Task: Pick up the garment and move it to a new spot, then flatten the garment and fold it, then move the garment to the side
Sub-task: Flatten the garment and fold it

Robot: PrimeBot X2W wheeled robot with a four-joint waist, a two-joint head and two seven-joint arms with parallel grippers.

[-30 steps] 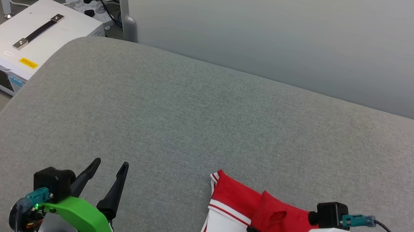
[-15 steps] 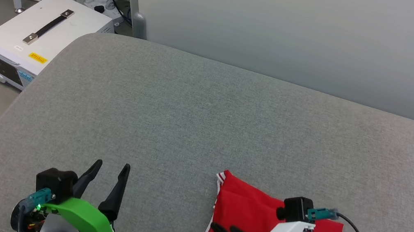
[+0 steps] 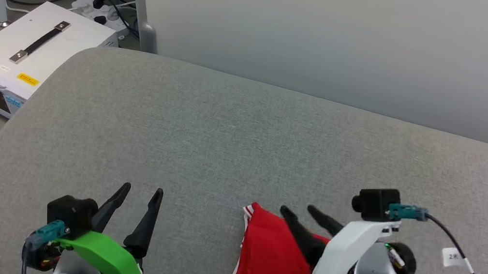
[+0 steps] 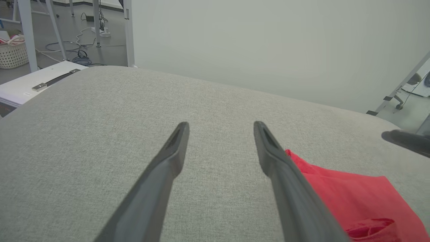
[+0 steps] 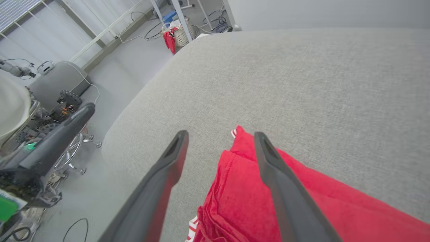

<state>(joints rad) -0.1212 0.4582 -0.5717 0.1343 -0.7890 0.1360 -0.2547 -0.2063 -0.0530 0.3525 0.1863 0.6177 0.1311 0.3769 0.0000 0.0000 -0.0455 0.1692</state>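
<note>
1. Head view: the garment (image 3: 267, 268) lies in a red folded heap at the near edge of the grey fabric-covered desk (image 3: 223, 143), right of the middle, with white, red-striped trim along its left edge. The right pincer (image 3: 297, 208) stands wide over the heap's far left corner, with nothing between its fingers. The left pincer (image 3: 142, 188) sits well to the left over bare fabric, fully spread and empty. A white box with a black handle (image 3: 37, 50) stands on the floor beyond the desk's left corner.
2. Left wrist view: the left pincer (image 4: 221, 124) is spread wide above the desk (image 4: 100, 134). The garment (image 4: 349, 191) lies to the right, its corner just behind the right-hand finger.
3. Right wrist view: the right pincer (image 5: 220, 134) is wide and holds nothing. The garment (image 5: 235, 188) lies beneath it, and its striped corner shows between the two fingertips. I cannot tell whether the fingers touch the cloth.
</note>
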